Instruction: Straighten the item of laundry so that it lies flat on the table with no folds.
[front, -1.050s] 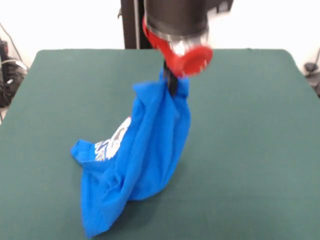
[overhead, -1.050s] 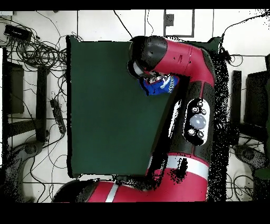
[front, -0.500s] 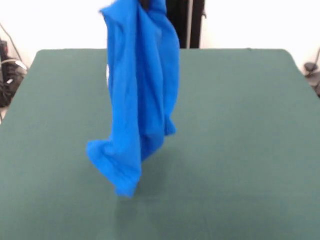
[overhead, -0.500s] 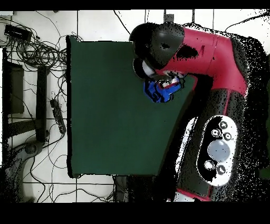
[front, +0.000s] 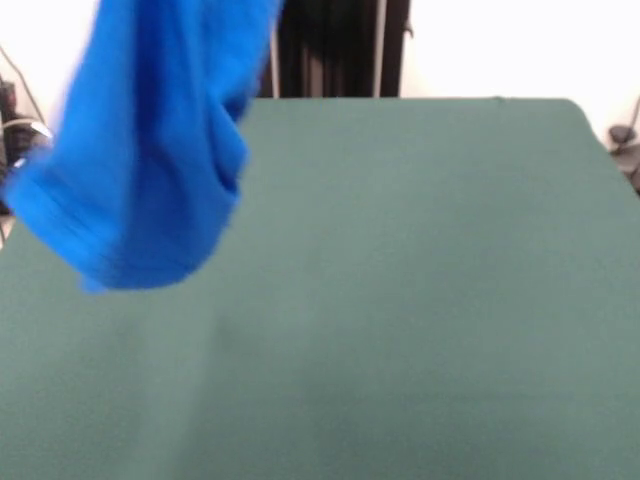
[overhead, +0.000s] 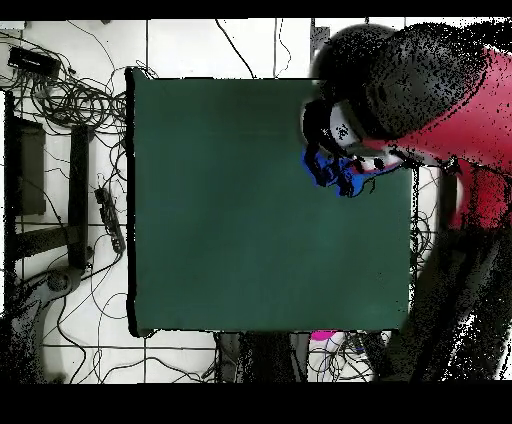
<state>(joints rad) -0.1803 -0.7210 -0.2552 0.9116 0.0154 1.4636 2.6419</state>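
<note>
Hanging from above the front view's top edge, the blue T-shirt (front: 150, 150) is lifted wholly clear of the table (front: 420, 300); its blurred lower hem floats over the near-left part of the green top, and no print or lettering can be read. The gripper itself is out of the front view, and in the overhead view only the bulky red and black arm (overhead: 420, 80) shows, covering the point where the cloth is held. Whether the fingers are apart or clamped cannot be told from either picture, though the garment plainly dangles from beneath the arm's head. In the overhead view a small bunch of blue cloth (overhead: 335, 172) shows just below that head, over the table's right part near the upper edge. The rest of the green surface is bare, with wide room toward its centre and the far side. Cables (overhead: 70, 95) lie on the floor beyond the table's left edge in the overhead view.
</note>
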